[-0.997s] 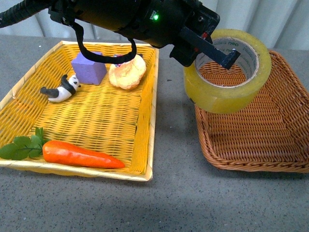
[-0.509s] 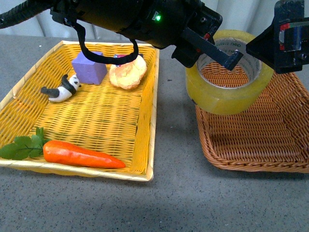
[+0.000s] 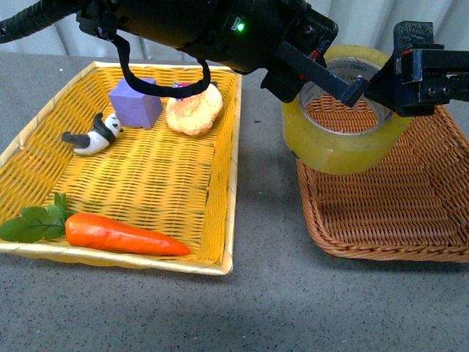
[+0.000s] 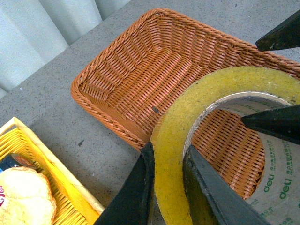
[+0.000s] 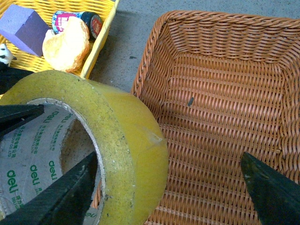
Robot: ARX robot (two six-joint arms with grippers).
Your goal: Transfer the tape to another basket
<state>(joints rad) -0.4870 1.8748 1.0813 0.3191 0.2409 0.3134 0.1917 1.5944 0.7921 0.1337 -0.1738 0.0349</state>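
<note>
You have two woven baskets: one bright yellow tray-basket (image 3: pixel 146 183) at nine o'clock, one brown wicker basket (image 3: pixel 410 213) at three o'clock. Count one wide roll of translucent yellowish packing tape (image 3: pixel 341 139), one orange carrot with green leaves (image 3: pixel 121 235), one purple cube (image 3: pixel 134 103), one small black-and-white panda figure (image 3: pixel 94 135), one golden bun (image 3: pixel 193 108) and one small printed can (image 5: pixel 75 21).

1. This looks like a robotics lab test bench rather than a home or a shop.
2. A plain grey speckled tabletop (image 3: pixel 264 301) ends at a pale pleated curtain (image 3: pixel 366 18) that fills the background.
3. A black robot arm (image 3: pixel 190 26) with cabling and a lit green lamp reaches over the table.
4. The items are staged props: a toy carrot (image 3: pixel 121 235), a panda figure (image 3: pixel 91 136), a purple block (image 3: pixel 134 101) and a bun (image 3: pixel 193 108) lie in a yellow tray basket (image 3: pixel 229 183), beside a brown wicker basket (image 3: pixel 344 249).
</note>
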